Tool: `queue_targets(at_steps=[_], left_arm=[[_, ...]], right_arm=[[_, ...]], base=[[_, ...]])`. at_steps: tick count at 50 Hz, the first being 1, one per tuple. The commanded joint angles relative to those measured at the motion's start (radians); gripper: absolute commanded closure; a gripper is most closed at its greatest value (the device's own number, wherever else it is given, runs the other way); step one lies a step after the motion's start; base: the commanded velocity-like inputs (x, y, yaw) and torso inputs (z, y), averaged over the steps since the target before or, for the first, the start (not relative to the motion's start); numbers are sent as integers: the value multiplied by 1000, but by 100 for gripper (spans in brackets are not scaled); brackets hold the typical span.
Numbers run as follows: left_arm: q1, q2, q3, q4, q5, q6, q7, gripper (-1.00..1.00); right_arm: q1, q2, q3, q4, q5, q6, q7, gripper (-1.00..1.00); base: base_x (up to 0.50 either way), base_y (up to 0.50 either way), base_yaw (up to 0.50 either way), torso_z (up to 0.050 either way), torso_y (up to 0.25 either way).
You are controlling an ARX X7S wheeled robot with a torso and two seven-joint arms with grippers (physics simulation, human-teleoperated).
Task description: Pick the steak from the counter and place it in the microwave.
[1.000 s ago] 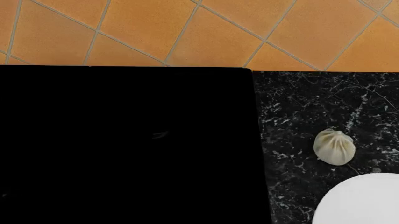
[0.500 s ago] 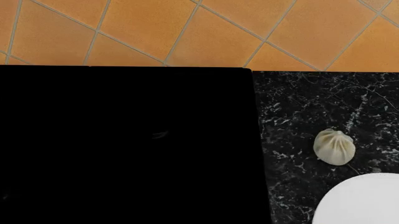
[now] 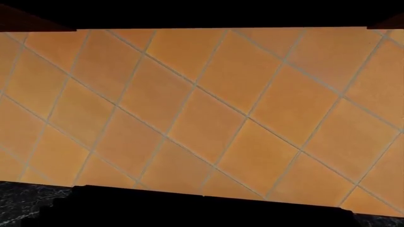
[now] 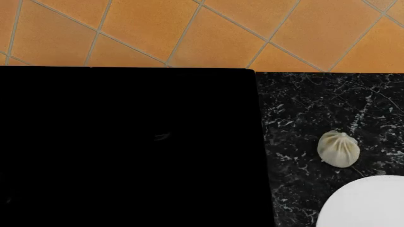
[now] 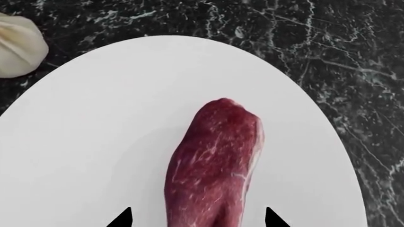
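In the right wrist view the steak (image 5: 215, 165), deep red-pink with pale streaks, lies on a white plate (image 5: 94, 142) that stands on the black veined counter (image 5: 353, 56). My right gripper (image 5: 197, 218) is open. Its two dark fingertips (image 5: 123, 218) stand either side of the steak's near end, with bare plate showing between each tip and the meat. In the head view only the plate's edge (image 4: 366, 203) shows at the lower right, and the steak and both grippers are out of view. The left wrist view shows no fingers. The microwave is not in view.
A cream pleated dumpling (image 4: 339, 149) sits on the counter (image 4: 315, 104) just beyond the plate, and also shows in the right wrist view (image 5: 19, 45). A plain black stovetop (image 4: 126, 146) fills the left. An orange tiled wall (image 4: 189, 28) stands behind, and fills the left wrist view (image 3: 202, 109).
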Motion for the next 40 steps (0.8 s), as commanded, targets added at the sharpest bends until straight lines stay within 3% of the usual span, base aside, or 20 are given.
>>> queue_targets(at_steps=[1,20,40], left_arm=[[5,3,-6,0,-1,-4,0,-100],[-9,-21,46,0,20,37,0,-100],[-13,-10,-10,0,-13,3,0,-100]], right_arm=[[-11,-11,7,23,7,2,-7,-100],[-50,-4,1,49,6,-3,-30,-100],[-92,-27,14,90,64,-13,-109,-100]], base=[[0,0,0,0,0],[0,0,0,0,0],[0,0,0,0,0]])
